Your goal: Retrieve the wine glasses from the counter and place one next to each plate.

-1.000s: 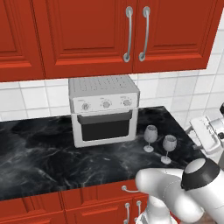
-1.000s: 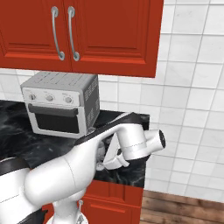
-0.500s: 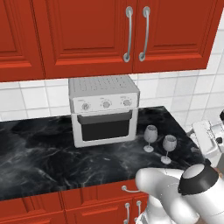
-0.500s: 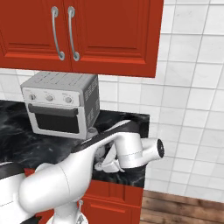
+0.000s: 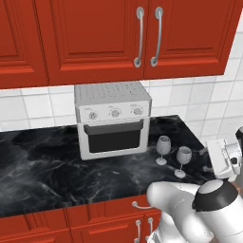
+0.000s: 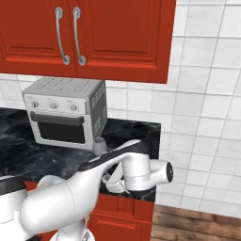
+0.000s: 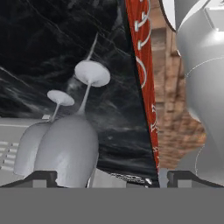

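Approaching the nearer glass (image 5: pixel 183 155) is, in our judgement, the step in hand, and we would do it with the claw (image 5: pixel 223 159) kept level and brought in sideways at bowl height. The claw sits at the right end of the counter (image 5: pixel 42 161), just beside that glass, with its jaws spread wide and nothing between them. In the hand view the nearer bowl (image 7: pixel 68 151) lies off to one side between the fingertips (image 7: pixel 43 177), so we should centre it before closing. We should close gently on the bowl or upper stem; the glass is tall on a small foot and would tip if nudged. The second glass (image 5: pixel 163 145) stands just beside the first, towards the oven (image 5: pixel 113 118), both upright. From the hand view the two bowls overlap, so we cannot tell whether they touch; we should lift straight up to avoid clipping it.

The counter is black marble with white veins, bare around the glasses. Red cabinets (image 5: pixel 118 38) hang above it, with white tile (image 6: pixel 207 94) behind. More red doors (image 5: pixel 109 220) sit below. A wood floor (image 6: pixel 197 223) shows past the counter's right end.
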You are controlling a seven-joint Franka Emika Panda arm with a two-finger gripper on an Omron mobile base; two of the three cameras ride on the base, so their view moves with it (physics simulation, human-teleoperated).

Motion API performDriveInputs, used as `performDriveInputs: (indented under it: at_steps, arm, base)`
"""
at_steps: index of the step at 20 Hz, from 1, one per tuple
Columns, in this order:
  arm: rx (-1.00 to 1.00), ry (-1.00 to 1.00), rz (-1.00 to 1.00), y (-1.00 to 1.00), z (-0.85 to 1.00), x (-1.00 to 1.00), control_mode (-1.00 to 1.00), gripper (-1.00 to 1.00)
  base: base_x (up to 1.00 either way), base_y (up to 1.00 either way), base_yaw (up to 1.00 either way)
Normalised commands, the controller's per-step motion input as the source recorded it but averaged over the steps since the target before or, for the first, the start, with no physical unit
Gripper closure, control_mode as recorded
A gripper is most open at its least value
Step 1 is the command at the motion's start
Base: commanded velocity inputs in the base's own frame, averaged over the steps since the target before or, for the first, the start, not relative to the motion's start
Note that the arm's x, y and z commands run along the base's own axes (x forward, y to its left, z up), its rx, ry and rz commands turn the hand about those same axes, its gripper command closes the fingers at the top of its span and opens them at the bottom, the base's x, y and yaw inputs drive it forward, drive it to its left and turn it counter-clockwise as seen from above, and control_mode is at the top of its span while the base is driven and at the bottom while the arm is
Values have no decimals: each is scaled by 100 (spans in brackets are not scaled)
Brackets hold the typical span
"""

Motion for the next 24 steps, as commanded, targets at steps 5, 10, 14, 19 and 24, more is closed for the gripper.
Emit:
performDriveInputs:
  at_steps: [5,10,14,19,24]
  arm:
    - [9,0,2,0,-23,0,-100,-100]
    - [8,0,3,0,-30,5,-100,-100]
    - [4,0,3,0,-26,14,-100,-100]
    - [1,0,0,0,-20,24,-100,-100]
    - [0,0,0,0,-13,16,-100,-100]
  base:
    - [0,0,0]
    - [0,0,0]
    - [0,0,0]
    - [0,0,0]
    - [0,0,0]
